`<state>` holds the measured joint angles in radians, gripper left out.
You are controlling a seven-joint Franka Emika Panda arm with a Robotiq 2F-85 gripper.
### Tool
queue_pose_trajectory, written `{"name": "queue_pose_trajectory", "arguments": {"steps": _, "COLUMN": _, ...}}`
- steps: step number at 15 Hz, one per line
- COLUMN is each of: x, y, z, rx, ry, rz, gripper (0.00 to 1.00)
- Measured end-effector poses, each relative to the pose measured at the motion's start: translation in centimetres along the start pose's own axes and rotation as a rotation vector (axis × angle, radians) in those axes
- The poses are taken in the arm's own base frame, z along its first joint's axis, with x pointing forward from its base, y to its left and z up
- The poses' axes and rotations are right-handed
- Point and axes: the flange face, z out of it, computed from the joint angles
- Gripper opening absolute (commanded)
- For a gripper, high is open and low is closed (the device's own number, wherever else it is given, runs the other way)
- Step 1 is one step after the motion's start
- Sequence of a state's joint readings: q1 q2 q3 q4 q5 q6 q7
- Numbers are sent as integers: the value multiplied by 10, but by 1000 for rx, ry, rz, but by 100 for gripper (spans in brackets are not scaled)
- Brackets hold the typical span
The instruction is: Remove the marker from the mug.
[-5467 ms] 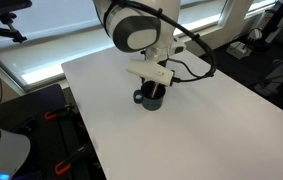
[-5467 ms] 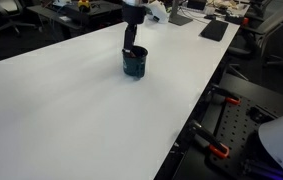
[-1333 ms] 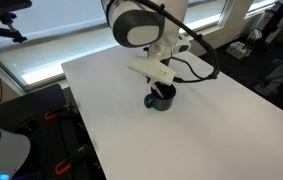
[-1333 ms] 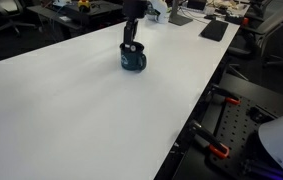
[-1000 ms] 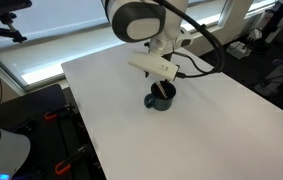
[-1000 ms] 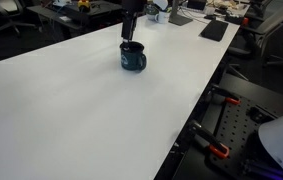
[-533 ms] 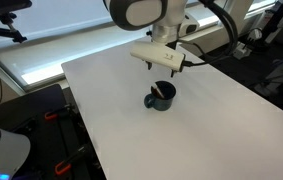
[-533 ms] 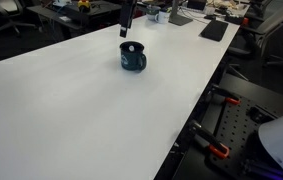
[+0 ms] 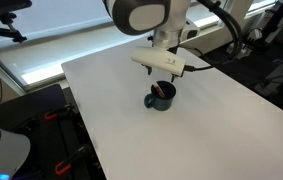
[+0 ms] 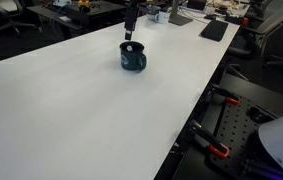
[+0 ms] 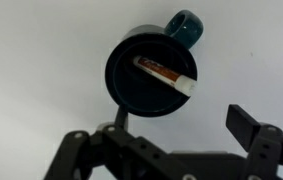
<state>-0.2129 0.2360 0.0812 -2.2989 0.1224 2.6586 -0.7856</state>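
The dark blue-grey mug [image 11: 151, 70] stands upright on the white table, handle [image 11: 186, 25] pointing away in the wrist view. The marker [image 11: 161, 74], reddish with a white tip, lies slanted inside it against the rim. My gripper [image 11: 181, 128] is open and empty, hovering straight above the mug with its fingers [image 11: 249, 124] apart and clear of the rim. In both exterior views the gripper [image 9: 163, 78] [image 10: 131, 32] hangs a short way above the mug [image 9: 161, 99] [image 10: 132, 58]. The marker shows as a small stick in the mug [image 9: 157, 92].
The white table [image 9: 181, 140] [image 10: 71, 110] is bare around the mug. Its edges are near a window side [image 9: 41, 60] and a black cart with orange clamps [image 10: 221, 130]. Office desks and clutter [image 10: 206, 25] stand beyond the far edge.
The gripper has lifted up out of the mug, open and empty. The marker stays inside. The mug has not moved in the last second.
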Motion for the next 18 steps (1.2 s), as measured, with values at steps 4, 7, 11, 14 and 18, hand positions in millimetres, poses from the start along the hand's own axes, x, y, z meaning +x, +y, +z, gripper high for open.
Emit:
{"name": "queue_pose_trajectory", "arguments": {"steps": 4, "x": 2, "y": 1, "z": 3, "rx": -3, "ry": 38, "rz": 97, "gripper": 100}}
{"name": "queue_pose_trajectory", "arguments": {"steps": 7, "x": 7, "y": -5, "z": 17, "rx": -7, "ry": 61, "rz": 197, "gripper": 100}}
{"name": "queue_pose_trajectory", "arguments": {"steps": 11, "x": 10, "y": -13, "z": 34, "rx": 12, "ry": 45, "rz": 251, "gripper": 100}}
{"name": "queue_pose_trajectory", "arguments": {"steps": 14, "x": 12, "y": -17, "z": 36, "rx": 29, "ry": 18, "rz": 219, "gripper": 100}}
{"name": "queue_pose_trajectory", "arguments": {"steps": 18, "x": 15, "y": -14, "z": 33, "rx": 61, "ry": -65, "rz": 86, "gripper": 100}}
